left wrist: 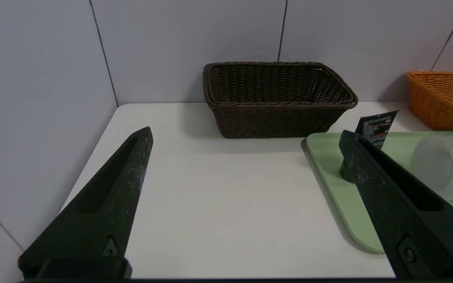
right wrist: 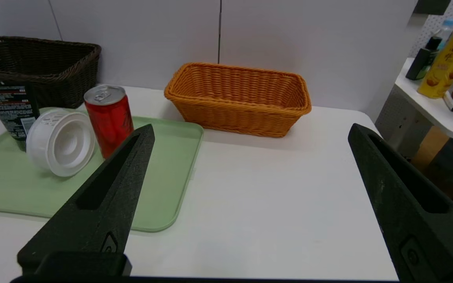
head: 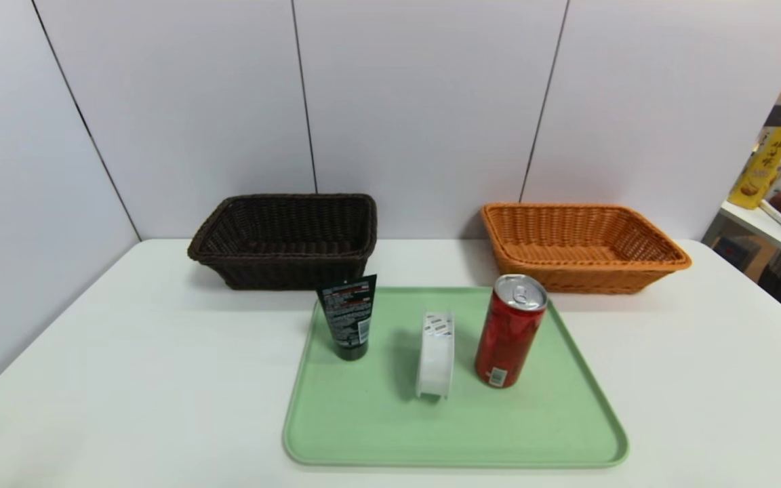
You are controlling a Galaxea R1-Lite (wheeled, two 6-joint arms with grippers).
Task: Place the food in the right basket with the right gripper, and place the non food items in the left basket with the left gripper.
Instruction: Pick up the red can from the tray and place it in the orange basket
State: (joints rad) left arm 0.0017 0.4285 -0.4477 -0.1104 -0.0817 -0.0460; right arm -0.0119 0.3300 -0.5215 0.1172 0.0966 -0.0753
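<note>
We can read no words outright; the black tube (head: 348,314) carries a block of red and white print on its back, too small for us to make out; the red can (head: 509,331) and the white roll (head: 436,352) each bear a small barcode-style label; the yellow box (head: 765,166) shows characters down its side that we cannot decipher.
</note>
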